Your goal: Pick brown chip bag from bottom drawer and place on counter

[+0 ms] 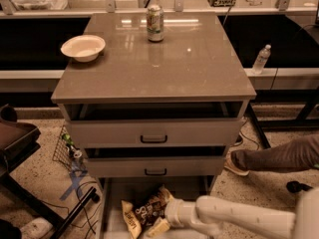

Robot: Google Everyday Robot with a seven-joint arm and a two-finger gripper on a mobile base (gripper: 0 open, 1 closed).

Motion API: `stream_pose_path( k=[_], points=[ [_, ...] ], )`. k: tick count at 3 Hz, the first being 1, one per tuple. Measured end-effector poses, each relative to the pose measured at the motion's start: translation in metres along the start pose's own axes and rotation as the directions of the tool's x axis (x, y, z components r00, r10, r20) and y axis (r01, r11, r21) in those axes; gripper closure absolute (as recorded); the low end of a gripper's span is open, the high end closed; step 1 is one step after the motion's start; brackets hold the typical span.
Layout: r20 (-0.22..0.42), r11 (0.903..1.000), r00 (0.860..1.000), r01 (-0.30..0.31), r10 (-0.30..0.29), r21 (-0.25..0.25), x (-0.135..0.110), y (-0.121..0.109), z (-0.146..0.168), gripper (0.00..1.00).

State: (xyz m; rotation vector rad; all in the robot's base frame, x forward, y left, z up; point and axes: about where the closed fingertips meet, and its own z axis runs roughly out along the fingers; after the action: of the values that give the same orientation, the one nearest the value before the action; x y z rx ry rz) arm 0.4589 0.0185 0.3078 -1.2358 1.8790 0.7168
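The gripper [160, 212] is down low at the bottom drawer [112, 203], reaching in from the right on its white arm. Its fingers [157, 227] are spread apart, 1 above and 1 below the right end of the brown chip bag [141, 214]. The bag lies crumpled on the drawer floor. Up top, the desk [164, 73] carries 1 white bowl [82, 47] at the left and 1 soda can [155, 23] at the back. The 2 upper drawers [153, 132] sit slightly open.
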Motion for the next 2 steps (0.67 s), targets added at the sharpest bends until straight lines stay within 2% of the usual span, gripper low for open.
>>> stream_pose_path(
  k=[1, 2],
  points=[
    [-0.022, 0.9990, 0.999, 0.023, -0.023, -0.040, 0.018, -0.024, 0.042, 0.00],
    [-0.068, 0.9933, 0.993, 0.088, -0.093, -0.075, 0.024, -0.043, 0.086, 0.00]
  ],
)
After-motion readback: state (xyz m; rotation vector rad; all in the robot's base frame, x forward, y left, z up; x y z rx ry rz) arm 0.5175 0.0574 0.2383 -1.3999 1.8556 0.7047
